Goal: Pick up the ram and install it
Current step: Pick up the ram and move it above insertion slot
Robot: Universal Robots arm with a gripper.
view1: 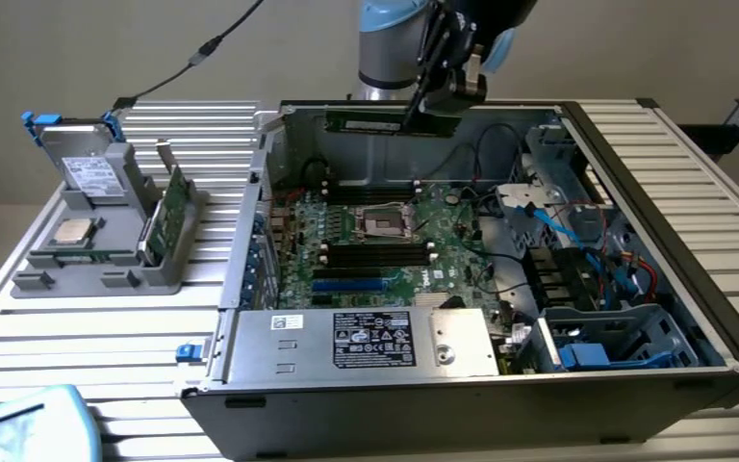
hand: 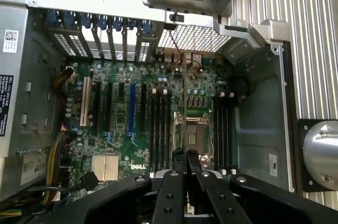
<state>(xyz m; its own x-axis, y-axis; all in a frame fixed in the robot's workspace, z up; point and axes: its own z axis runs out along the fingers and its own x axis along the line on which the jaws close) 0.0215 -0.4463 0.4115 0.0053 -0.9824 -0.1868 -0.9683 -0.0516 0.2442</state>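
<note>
Green ram [view1: 369,122] is pinched near its middle by the gripper [view1: 429,117], with the jaws pressed onto its flat faces. The stick hangs well above the motherboard [view1: 344,231]. Its long axis runs parallel to the memory slots [view1: 372,256] below, and it is not yet seated.

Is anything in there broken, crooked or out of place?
Nothing stands out. The ram is gripped near its middle by the fingers, above the open case. The motherboard looks intact, and nothing is spilled.
</note>
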